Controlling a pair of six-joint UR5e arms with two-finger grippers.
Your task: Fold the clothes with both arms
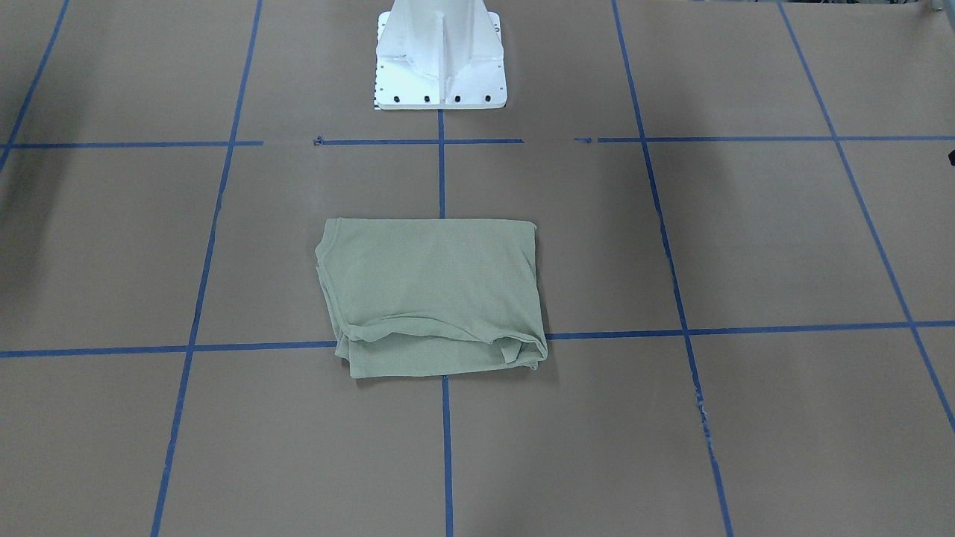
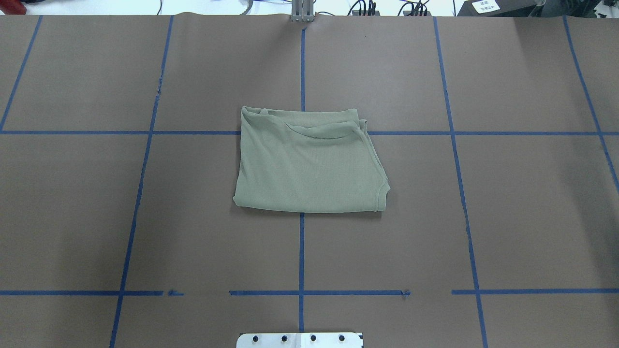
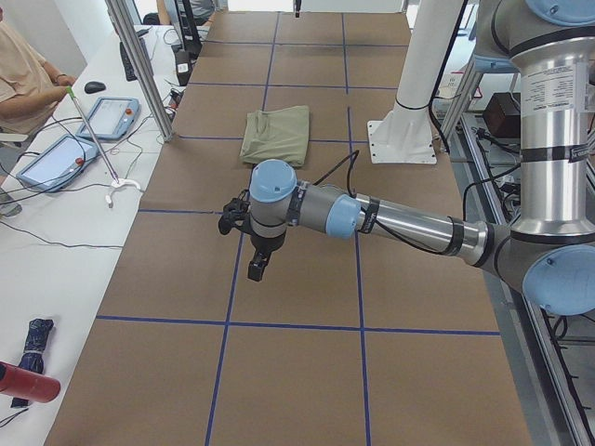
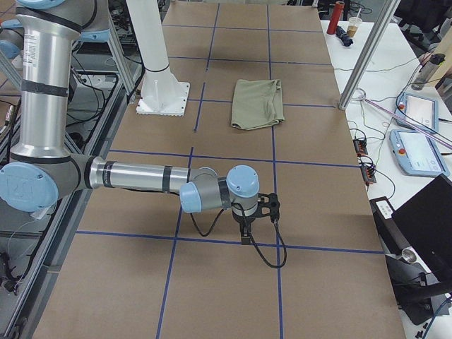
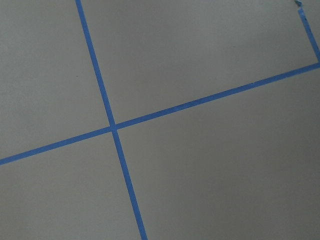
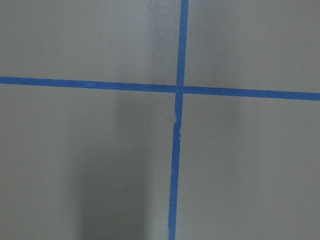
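A green shirt is lying folded mid-counter. The left pincer and right pincer are hanging well apart from it; I cannot tell if they are spread or pressed together. Neither pincer is pulling the loose rumpled layers open.

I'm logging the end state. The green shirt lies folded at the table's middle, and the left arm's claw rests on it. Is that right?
Not quite. The green shirt does lie folded at the middle of the table, but the left claw is not on it. The exterior left view shows it hanging over bare table, well apart from the shirt.
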